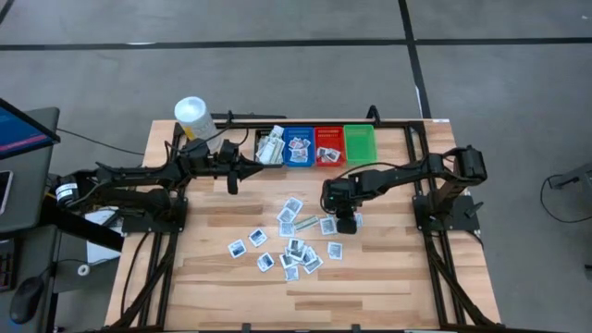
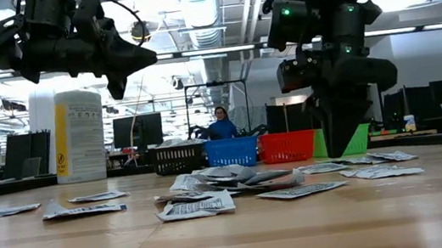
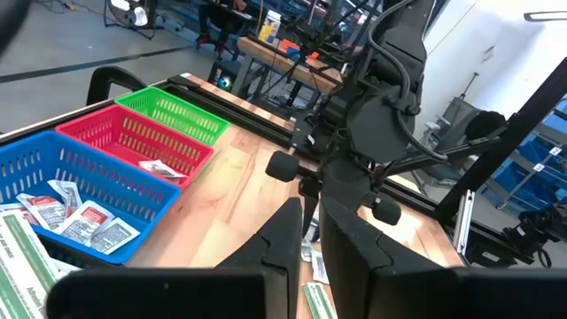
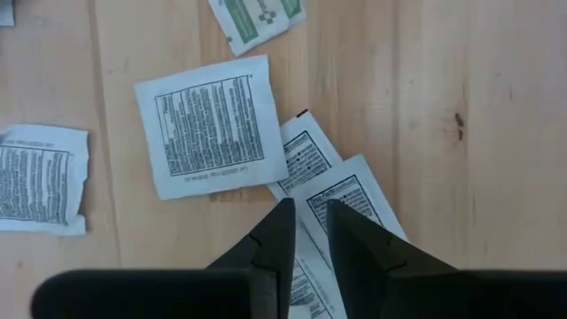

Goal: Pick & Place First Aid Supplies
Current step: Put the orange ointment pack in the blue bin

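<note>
The first aid supplies point(image 1: 291, 242) are small white packets lying flat and loosely scattered on the wooden table's middle; more lie in the black bin point(image 1: 270, 148), blue bin point(image 1: 298, 145) and red bin point(image 1: 329, 145). My right gripper point(image 4: 307, 208) points down over overlapping packets point(image 4: 350, 199) at the scatter's right side point(image 1: 347, 222), fingers nearly together with only a narrow slit. My left gripper point(image 3: 306, 226) hovers level near the black bin point(image 1: 231, 176), shut with nothing in it. My right gripper comes from above, pointing down at the overlapping packets point(image 4: 306, 159), which lie flat on the table. Whether its fingertips touch them I cannot tell.
A green bin point(image 1: 360, 143) ends the row of bins along the far edge. A white tub with a yellow label point(image 1: 193, 116) stands at the far left corner. Bare wood lies near the front edge point(image 1: 305, 301). A person point(image 2: 221, 124) is in the room beyond.
</note>
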